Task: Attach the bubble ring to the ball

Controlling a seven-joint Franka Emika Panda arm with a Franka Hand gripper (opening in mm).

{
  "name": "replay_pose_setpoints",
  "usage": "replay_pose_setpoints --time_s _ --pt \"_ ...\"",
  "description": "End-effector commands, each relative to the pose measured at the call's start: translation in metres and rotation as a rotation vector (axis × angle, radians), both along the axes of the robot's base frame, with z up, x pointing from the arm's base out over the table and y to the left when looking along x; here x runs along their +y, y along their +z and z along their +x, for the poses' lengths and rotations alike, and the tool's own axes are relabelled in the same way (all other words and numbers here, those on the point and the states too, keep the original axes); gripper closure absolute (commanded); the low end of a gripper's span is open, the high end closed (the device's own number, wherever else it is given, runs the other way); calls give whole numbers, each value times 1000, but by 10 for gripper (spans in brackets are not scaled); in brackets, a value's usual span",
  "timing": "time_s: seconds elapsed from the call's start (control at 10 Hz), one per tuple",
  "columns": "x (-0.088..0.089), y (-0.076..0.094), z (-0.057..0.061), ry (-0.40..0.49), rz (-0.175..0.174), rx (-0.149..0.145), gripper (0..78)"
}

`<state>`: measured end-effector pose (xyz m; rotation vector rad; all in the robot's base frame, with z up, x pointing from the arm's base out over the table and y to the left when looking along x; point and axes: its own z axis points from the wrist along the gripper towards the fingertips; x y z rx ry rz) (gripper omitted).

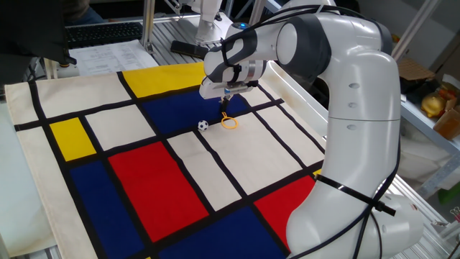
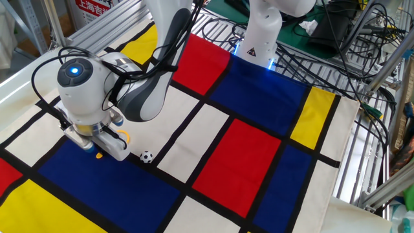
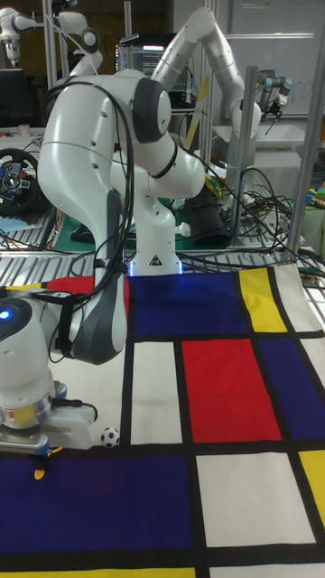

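While the claw (image 1: 227,94) hangs over the ring's handle, opening not discernible, ring (image 1: 228,121) lies just beside the ball (image 1: 203,125) nr a blue block's edge; off-centre approach could knock ball rolling.

Even, bright indoor light falls from overhead in all three views. Shadows under the arm (image 1: 345,108) are soft and faint. The white shell shows mild glare. The fixed views are sharp; the tall view is softer and grainier, with a dim background.
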<state>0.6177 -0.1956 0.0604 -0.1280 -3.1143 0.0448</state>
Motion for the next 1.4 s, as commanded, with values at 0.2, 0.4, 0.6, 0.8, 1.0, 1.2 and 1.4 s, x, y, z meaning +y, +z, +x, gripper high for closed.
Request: replay_pose_setpoints --time_s 0.2,0.4,0.6,0.8,1.0,1.2,1.4 --pt "0 -1 -1 0 0 3 1" --pt "0 -1 -1 0 0 3 1" --pt "0 -1 -1 0 0 3 1" --pt "0 -1 -1 0 0 3 1" --pt "0 -1 -1 0 0 3 1" --pt "0 -1 -1 0 0 3 1" --pt "0 -4 -3 -19 30 -7 1"
